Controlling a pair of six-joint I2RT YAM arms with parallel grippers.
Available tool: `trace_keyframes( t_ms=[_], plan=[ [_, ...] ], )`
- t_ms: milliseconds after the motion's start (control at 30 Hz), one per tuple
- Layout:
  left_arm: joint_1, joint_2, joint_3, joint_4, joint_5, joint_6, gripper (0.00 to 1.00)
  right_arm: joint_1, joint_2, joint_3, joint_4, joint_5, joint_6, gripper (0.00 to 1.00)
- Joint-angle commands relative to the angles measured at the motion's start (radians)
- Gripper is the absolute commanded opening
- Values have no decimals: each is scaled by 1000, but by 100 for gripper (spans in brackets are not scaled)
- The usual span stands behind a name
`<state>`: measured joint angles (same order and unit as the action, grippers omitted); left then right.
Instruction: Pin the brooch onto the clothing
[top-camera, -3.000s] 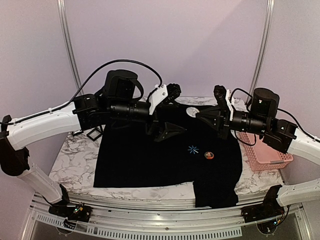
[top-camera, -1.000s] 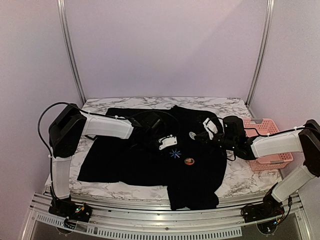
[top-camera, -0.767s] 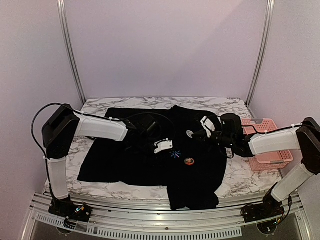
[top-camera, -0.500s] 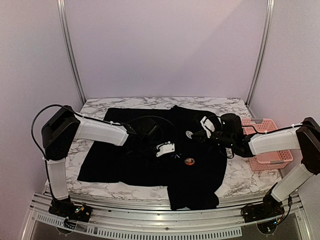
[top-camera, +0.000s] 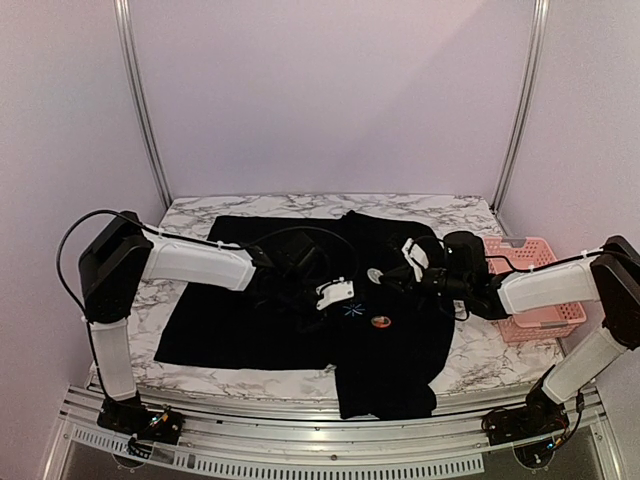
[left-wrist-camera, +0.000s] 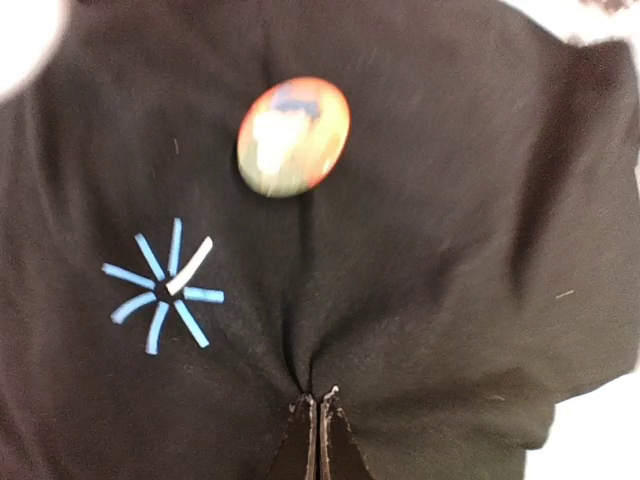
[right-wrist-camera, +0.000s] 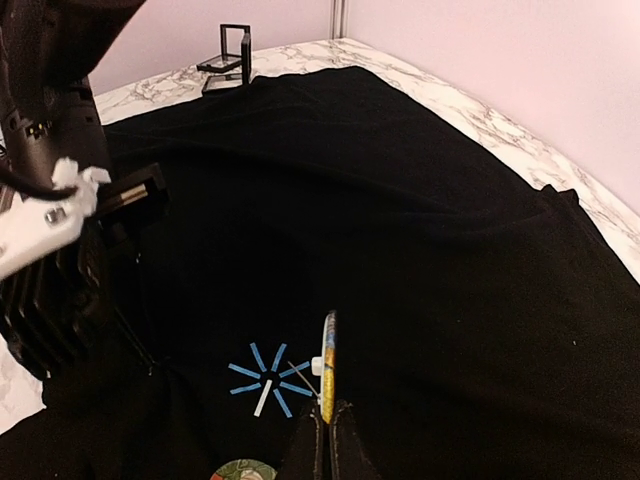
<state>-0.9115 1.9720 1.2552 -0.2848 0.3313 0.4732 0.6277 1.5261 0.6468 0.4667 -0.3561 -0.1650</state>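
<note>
One marble table (top-camera: 190, 215), lilac walls (top-camera: 330, 100), two metal posts (top-camera: 140, 100) at the back corners. Black T-shirt (top-camera: 250, 330) lies spread flat over most of the table, one sleeve hanging off the near edge. Left hand (left-wrist-camera: 317, 440): fingers fully together, pinching a fold of the T-shirt just beside the starburst mark (left-wrist-camera: 165, 285); creases run out from the tips. Right hand (right-wrist-camera: 325, 440): closed too, gripping the held brooch (right-wrist-camera: 327, 360) edge-on, above the shirt right over the starburst, pin side facing the mark. Counts: two brooches, the held one plus a loose brooch (left-wrist-camera: 293, 136) lying face-up on the shirt near the mark; one shirt; one starburst; one pink basket (top-camera: 545, 315) at the right edge; one small black frame (right-wrist-camera: 232, 45) off the shirt, can't tell what it is.
</note>
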Motion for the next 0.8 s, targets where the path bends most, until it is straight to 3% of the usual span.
trace_keyframes(
  t_ms=[0, 400, 567, 767],
  plan=[
    [-6, -126, 49, -38, 160, -88, 0, 15, -40, -46, 96, -46, 8, 0],
    [3, -119, 111, -11, 223, -160, 0, 85, -94, -105, 153, 21, -22, 0],
    [45, -94, 119, 94, 266, -285, 0, 89, -85, -143, 216, 41, 5, 0],
    [65, -56, 95, 151, 270, -255, 0, 91, -74, -141, 252, 69, 20, 0]
  ],
)
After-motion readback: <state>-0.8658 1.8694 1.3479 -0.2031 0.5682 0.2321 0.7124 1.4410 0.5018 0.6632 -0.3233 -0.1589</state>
